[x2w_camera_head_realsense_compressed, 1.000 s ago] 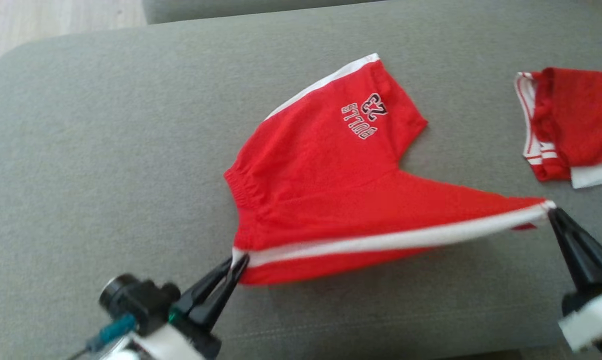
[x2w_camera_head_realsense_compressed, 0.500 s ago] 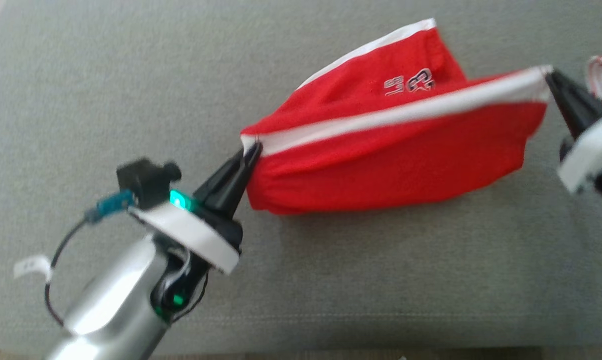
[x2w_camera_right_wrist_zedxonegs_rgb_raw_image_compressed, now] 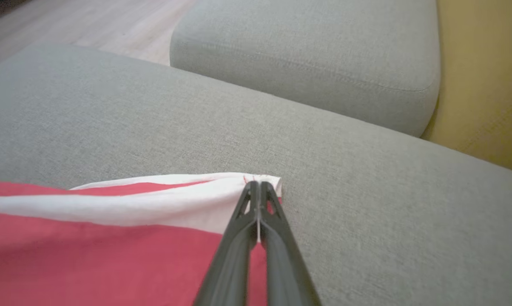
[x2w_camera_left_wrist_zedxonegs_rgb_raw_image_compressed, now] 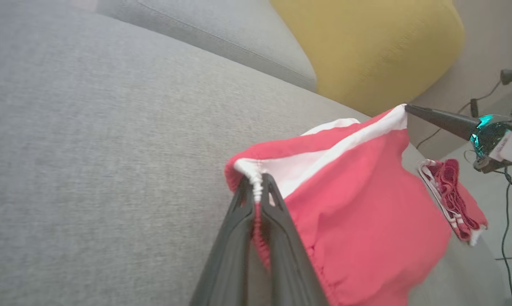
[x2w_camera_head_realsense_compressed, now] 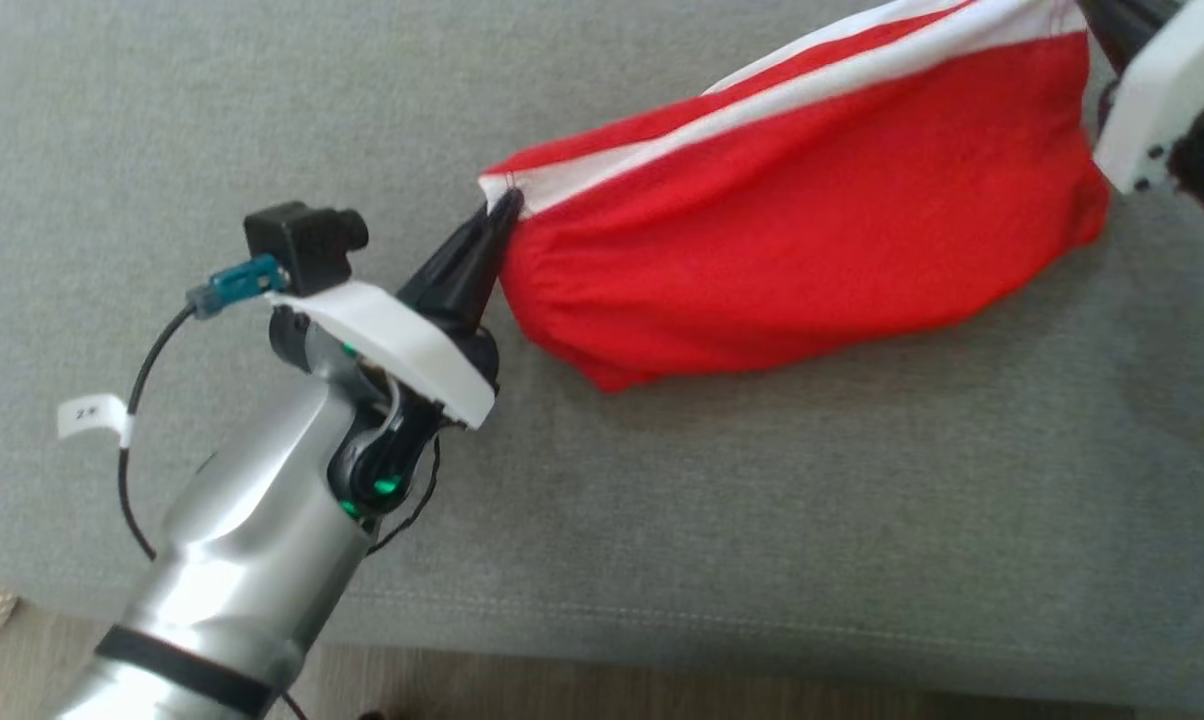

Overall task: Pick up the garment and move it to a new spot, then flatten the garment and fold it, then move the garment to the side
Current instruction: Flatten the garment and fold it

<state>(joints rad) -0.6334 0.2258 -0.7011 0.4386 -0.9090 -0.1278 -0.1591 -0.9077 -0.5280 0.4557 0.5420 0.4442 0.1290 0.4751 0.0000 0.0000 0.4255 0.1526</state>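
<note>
The garment is a pair of red shorts (x2w_camera_head_realsense_compressed: 812,210) with a white side stripe, hanging doubled over above the grey sofa seat (x2w_camera_head_realsense_compressed: 762,500). My left gripper (x2w_camera_head_realsense_compressed: 507,205) is shut on the gathered waistband corner, seen close in the left wrist view (x2w_camera_left_wrist_zedxonegs_rgb_raw_image_compressed: 258,187). My right gripper (x2w_camera_head_realsense_compressed: 1097,12) at the top right edge is shut on the white hem corner, pinched between its fingers in the right wrist view (x2w_camera_right_wrist_zedxonegs_rgb_raw_image_compressed: 258,185). The stripe edge is stretched taut between the two grippers. The lower fold sags onto the seat. The printed logo is hidden.
A second red and white garment (x2w_camera_left_wrist_zedxonegs_rgb_raw_image_compressed: 451,199) lies on the seat beyond the held one. A grey back cushion (x2w_camera_right_wrist_zedxonegs_rgb_raw_image_compressed: 307,55) and a yellow cushion (x2w_camera_left_wrist_zedxonegs_rgb_raw_image_compressed: 379,46) border the far side. The seat's front edge (x2w_camera_head_realsense_compressed: 662,650) and wooden floor run below.
Both grippers have carried the striped edge away from me and over the other leg of the shorts, covering the logo. The head view has also shifted.
</note>
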